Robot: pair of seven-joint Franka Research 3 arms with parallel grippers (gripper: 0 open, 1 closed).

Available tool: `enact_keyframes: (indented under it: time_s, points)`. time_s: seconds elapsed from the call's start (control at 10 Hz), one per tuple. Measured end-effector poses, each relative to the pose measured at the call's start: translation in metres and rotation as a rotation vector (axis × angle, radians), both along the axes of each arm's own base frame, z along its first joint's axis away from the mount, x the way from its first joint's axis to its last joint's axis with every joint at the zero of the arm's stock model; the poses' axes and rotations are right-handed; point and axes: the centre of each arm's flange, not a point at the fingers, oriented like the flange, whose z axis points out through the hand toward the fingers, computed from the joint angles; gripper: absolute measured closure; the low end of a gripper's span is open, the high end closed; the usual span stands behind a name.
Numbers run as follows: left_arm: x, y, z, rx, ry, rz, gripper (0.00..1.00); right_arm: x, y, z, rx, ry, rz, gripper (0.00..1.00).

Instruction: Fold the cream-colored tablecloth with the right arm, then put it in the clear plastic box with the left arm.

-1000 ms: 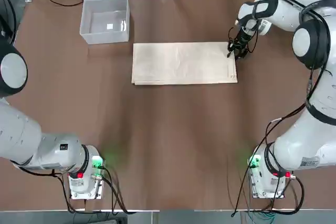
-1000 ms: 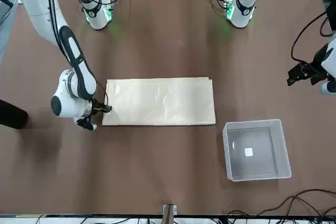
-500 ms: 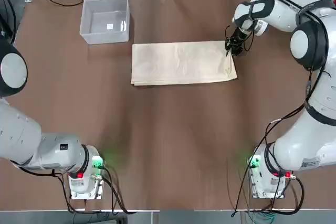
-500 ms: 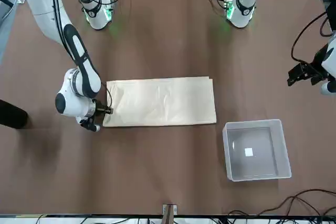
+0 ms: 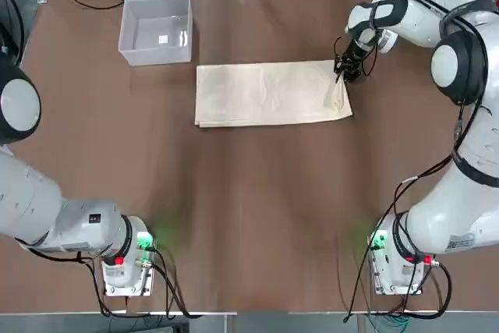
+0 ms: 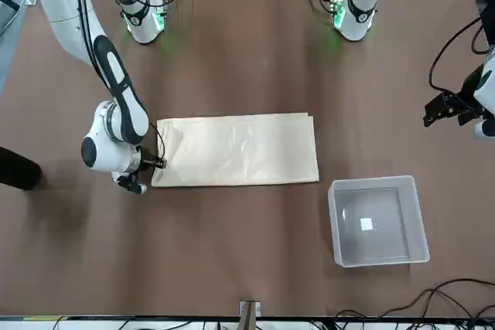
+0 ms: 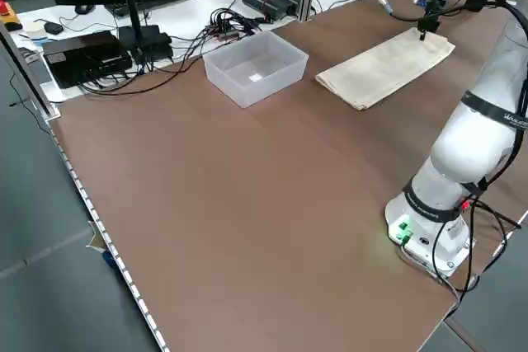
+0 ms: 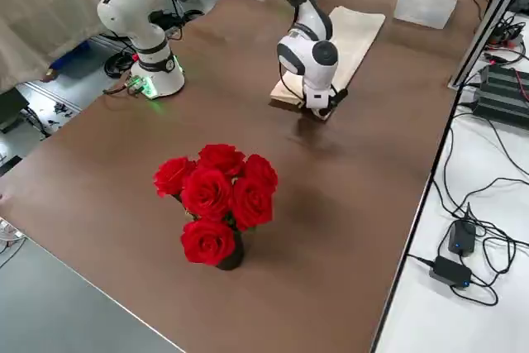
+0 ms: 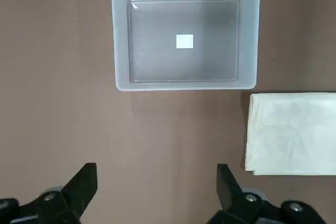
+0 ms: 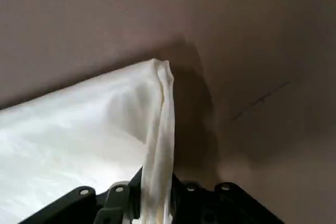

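the brown table (image 5: pixel 257 216) carries the cream-colored tablecloth (image 5: pixel 269 93), a soft matte folded rectangle lying flat near the middle, its long axis running side to side between the arms. the right gripper (image 5: pixel 344 70) sits at its far right corner, clenched on the layered edge. the clear plastic box (image 5: pixel 156 29), square and translucent, stands just beyond the cloth's left end. the left gripper (image 9: pixel 157 192) hangs with jaws spread above the table near the box.

Brown table (image 5: pixel 257 208) (tablecloth (image 5: pixel 269 94), box (image 5: pixel 156 29), roses (image 8: pixel 216 196))
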Motion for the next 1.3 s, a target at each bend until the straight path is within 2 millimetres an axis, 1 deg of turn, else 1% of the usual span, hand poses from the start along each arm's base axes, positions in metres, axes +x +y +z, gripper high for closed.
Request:
enact_keyframes:
  time_s: [0.1, 0.2, 0.4, 0.7, 0.8, 1.1, 1.3]
  points:
    - [0.0, 0.0, 0.0, 0.0, 0.0, 0.0, 0.0, 0.003, 0.0, 0.006, 0.001, -0.012, -0.001, 0.88]
    - [0.0, 0.0, 0.0, 0.0, 0.0, 0.0, 0.0, 0.007, 0.001, 0.016, 0.003, -0.029, -0.002, 0.88]
    - [0.0, 0.0, 0.0, 0.0, 0.0, 0.0, 0.0, 0.008, 0.002, 0.036, 0.015, -0.033, 0.006, 0.88]
    - [0.0, 0.0, 0.0, 0.0, -0.001, 0.0, 0.0, 0.005, 0.002, 0.075, 0.036, -0.017, 0.016, 0.88]
    - [0.0, 0.0, 0.0, 0.0, -0.001, 0.0, 0.0, 0.003, 0.002, 0.086, 0.039, -0.02, 0.014, 0.88]
    - [0.0, 0.0, 0.0, 0.0, -0.001, 0.001, 0.0, -0.003, 0.004, 0.11, 0.042, -0.002, -0.019, 0.88]
    - [0.0, 0.0, 0.0, 0.0, -0.001, 0.001, 0.0, -0.008, 0.009, 0.136, 0.045, 0.021, -0.047, 0.88]
